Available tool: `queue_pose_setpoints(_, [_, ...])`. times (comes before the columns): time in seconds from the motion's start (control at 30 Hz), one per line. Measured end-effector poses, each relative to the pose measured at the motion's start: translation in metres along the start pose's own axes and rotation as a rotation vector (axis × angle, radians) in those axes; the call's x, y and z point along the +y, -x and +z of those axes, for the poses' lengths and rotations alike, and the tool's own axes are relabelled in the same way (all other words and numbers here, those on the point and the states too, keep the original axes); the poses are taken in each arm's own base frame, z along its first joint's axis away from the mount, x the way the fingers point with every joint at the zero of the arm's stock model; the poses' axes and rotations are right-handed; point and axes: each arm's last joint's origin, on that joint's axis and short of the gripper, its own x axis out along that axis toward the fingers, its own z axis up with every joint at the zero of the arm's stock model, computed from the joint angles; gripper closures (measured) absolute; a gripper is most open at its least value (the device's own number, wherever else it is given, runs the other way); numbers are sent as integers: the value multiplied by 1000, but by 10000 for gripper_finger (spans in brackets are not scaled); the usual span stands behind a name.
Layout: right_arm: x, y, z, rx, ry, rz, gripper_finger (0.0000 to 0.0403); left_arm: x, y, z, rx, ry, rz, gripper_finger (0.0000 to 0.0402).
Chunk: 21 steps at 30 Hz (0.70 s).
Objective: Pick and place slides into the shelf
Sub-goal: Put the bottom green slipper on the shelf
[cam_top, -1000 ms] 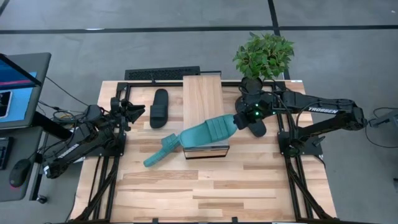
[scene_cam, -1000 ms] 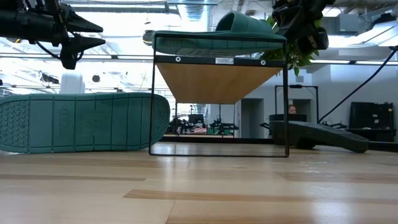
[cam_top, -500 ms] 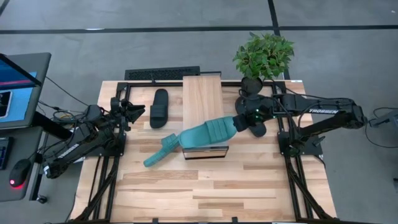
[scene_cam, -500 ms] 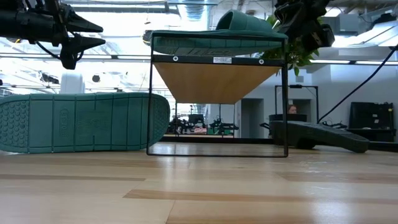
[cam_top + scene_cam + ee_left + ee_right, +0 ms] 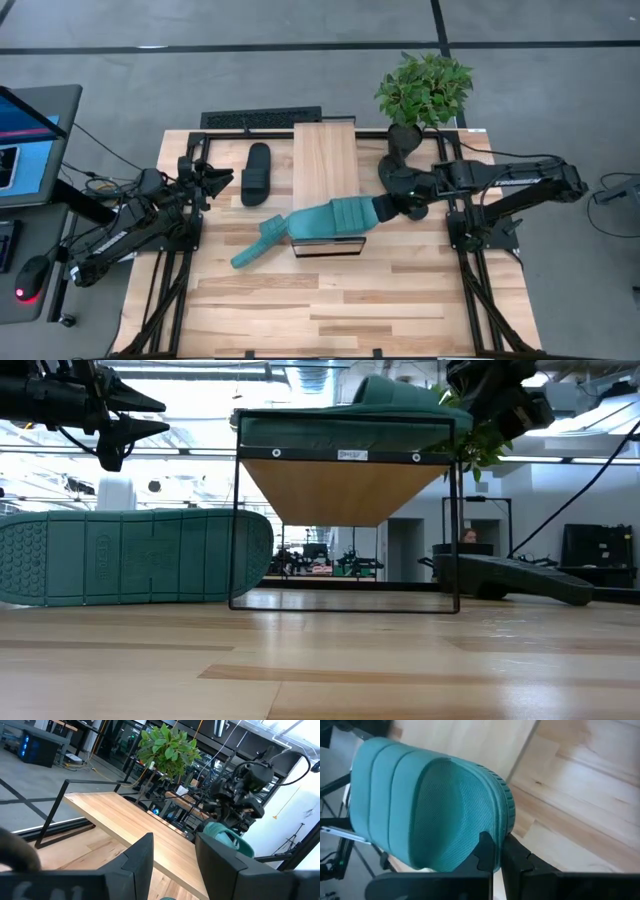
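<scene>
Shifted leftward, the shelf (image 5: pixel 324 170) carries 1 teal slide (image 5: pixel 335 218) pinched by the right pincer (image 5: pixel 385 207) over the plank table (image 5: pixel 330 300).

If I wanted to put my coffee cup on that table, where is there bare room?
The widest bare stretch is the near part of the tabletop, in front of the shelf and the leaning teal slide. The shelf top behind the teal slide is bare too. It is crowded between the shelf and right tool, near the plant.
</scene>
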Motion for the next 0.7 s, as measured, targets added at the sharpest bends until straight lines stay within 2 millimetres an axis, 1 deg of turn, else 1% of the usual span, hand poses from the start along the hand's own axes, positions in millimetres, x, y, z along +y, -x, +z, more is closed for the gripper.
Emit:
queue_pose_setpoints(0.3, [4,-19,-4,60,21,-54,396,0,0,-1,6,2,3,268])
queue_pose_setpoints(0.47, [2,-23,-5,87,39,-76,393,0,0,0,4,2,3,268])
queue_pose_setpoints(0.57, [3,-25,-5,91,48,-80,382,0,0,0,4,2,4,268])
queue_pose_setpoints(0.7, [2,-25,-5,96,73,-83,352,0,0,0,1,2,9,268])
